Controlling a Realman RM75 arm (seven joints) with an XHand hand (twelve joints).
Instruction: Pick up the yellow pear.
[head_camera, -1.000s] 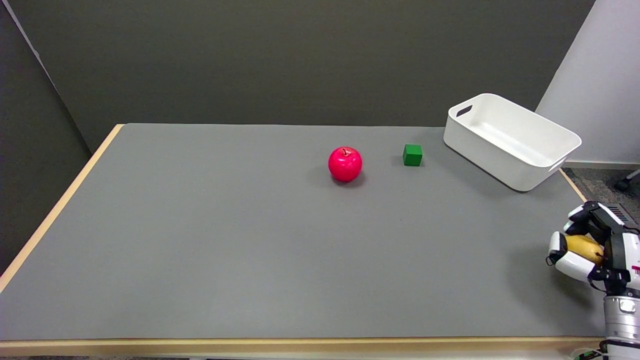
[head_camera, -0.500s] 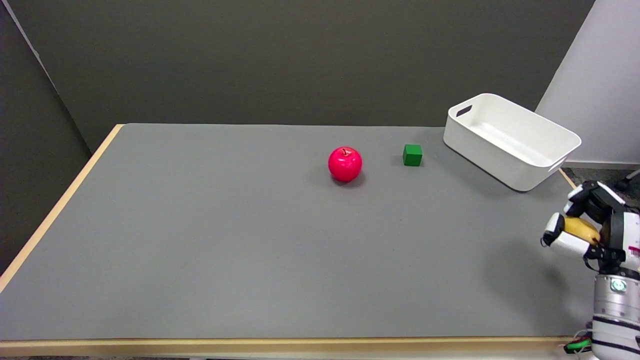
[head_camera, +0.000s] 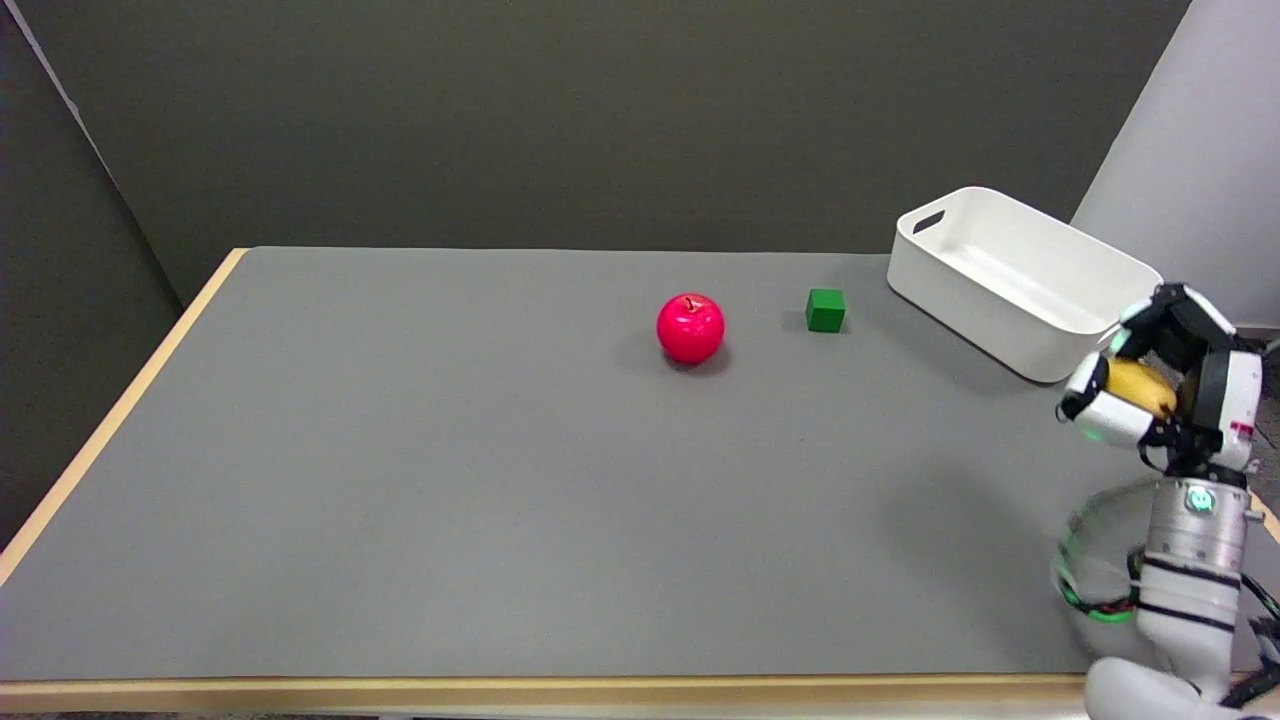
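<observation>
At the right edge, the robot's right hand (head_camera: 1160, 385) wraps its fingers around a smooth yellow pear (head_camera: 1138, 384), holding it above the grey table (head_camera: 450, 480). The fingers hide most of the fruit. Farther back sit a glossy red apple (head_camera: 690, 328), a small green cube (head_camera: 825, 310) and a white plastic bin (head_camera: 1010, 285).

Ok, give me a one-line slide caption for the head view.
Right robot hand holds the yellow pear above the table, near a white bin; apple and green block untouched.
</observation>
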